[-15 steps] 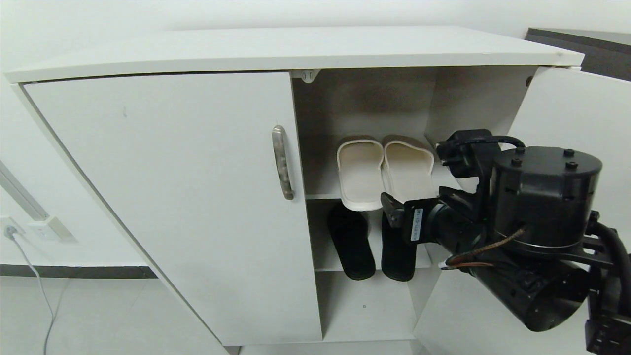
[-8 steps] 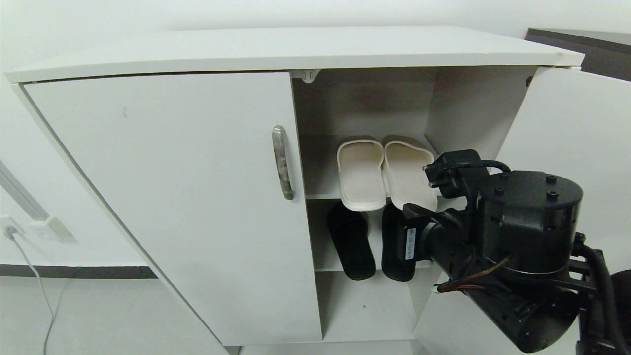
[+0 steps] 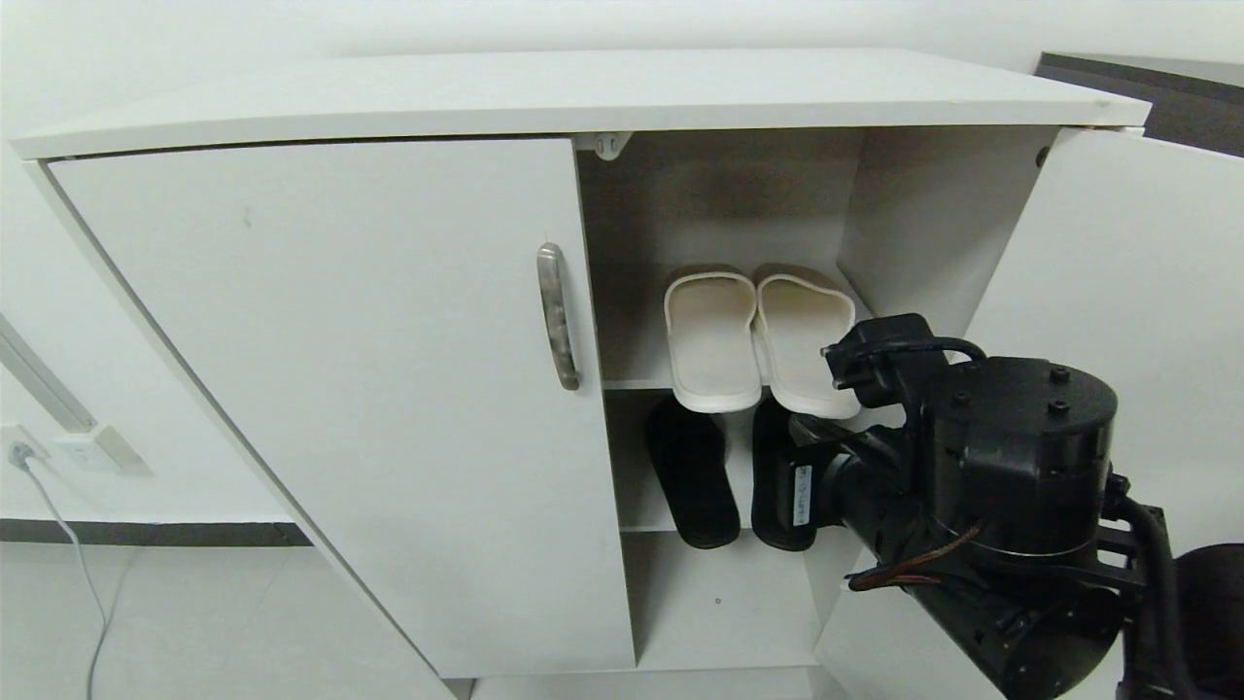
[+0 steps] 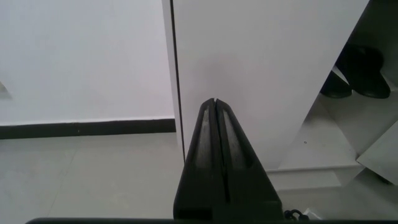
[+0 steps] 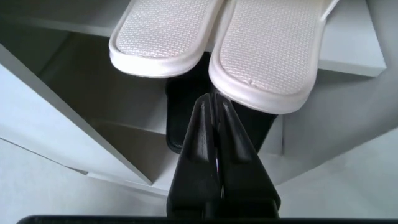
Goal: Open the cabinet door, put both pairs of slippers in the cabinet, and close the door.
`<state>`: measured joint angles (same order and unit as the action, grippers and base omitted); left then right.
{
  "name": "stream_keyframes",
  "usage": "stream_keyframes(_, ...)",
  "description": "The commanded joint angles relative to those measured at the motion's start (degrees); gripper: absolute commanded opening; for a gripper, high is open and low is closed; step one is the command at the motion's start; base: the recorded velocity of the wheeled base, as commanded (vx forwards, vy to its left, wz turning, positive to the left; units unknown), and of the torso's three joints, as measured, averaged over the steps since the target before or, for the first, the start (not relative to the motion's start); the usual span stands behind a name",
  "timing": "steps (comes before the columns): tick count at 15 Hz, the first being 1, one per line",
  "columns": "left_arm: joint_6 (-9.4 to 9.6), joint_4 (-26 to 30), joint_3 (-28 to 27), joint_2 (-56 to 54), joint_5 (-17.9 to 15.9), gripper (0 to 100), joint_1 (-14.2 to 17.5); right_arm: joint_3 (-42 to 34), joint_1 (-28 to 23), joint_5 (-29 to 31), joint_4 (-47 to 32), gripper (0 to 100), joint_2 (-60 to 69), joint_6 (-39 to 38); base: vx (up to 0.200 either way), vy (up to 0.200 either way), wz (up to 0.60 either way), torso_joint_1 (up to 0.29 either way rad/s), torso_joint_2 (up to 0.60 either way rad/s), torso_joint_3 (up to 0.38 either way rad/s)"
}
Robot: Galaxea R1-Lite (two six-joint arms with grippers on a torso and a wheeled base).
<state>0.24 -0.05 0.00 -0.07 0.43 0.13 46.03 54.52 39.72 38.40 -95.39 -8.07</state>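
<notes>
White slippers (image 3: 758, 335) and black slippers (image 3: 692, 476) overhang the shelves' (image 3: 632, 374) front edges, so the right gripper (image 5: 214, 106), pinched empty, seems free for the open door (image 3: 1118, 292).

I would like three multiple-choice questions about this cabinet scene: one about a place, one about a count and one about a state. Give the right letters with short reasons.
1. Where is the white pair of slippers?
A) on the floor
B) on the upper shelf
C) on top of the cabinet

2. How many slippers are inside the cabinet?
A) two
B) three
C) four

3. In what state is the right door?
A) open
B) closed
C) removed

Answers:
1 B, it rests one level above the black pair.
2 C, two white and two black.
3 A, it stands wide and the inside shows.
</notes>
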Motion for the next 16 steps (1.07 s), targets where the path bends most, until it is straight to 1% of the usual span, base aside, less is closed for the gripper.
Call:
stream_keyframes(1, 0.02, 0.0, 0.0, 0.1, 0.0, 0, 0.0, -0.2, 0.2, 0.0, 0.0, 0, -0.4, 0.0, -0.200, 0.000, 0.00, 0.012, 0.00, 0.007)
stream_keyframes(16, -0.07, 0.0, 0.0, 0.1, 0.0, 0, 0.0, -2.2, 0.2, 0.1, 0.0, 0, -1.1, 1.3, -0.200, 0.000, 0.00, 0.001, 0.00, 0.003)
